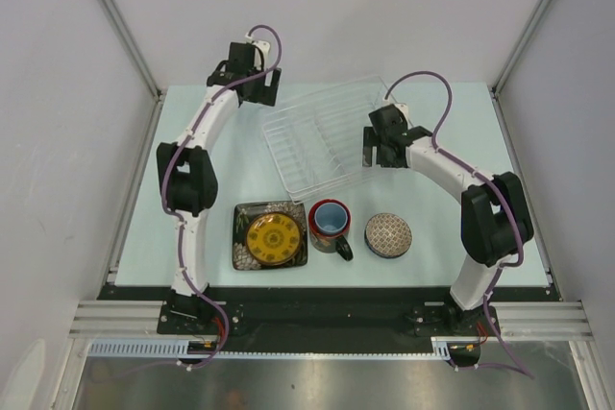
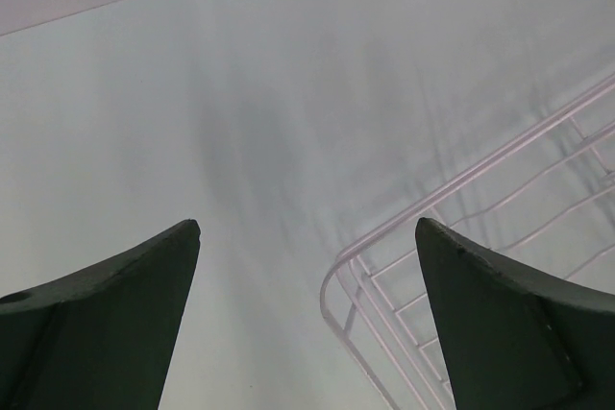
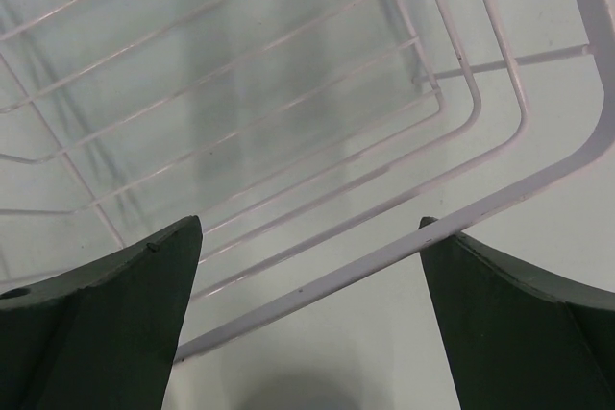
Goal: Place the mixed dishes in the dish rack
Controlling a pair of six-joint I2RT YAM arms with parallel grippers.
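Observation:
The clear dish rack (image 1: 322,136) lies tilted at the back middle of the table, with nothing in it. My left gripper (image 1: 258,91) hovers at its far left corner (image 2: 360,261), jaws open and holding nothing. My right gripper (image 1: 382,151) is at the rack's right rim (image 3: 384,252), open too, the rim running across between its fingers. In a row near the front stand the square dark plate with a yellow centre (image 1: 271,235), the red mug with a light-blue inside (image 1: 331,225) and the small patterned bowl (image 1: 388,235). Neither gripper is near them.
The pale table (image 1: 461,141) is walled in by white panels left, right and behind. A dark strip and a metal rail (image 1: 317,314) run along the front edge, where both arm bases are bolted.

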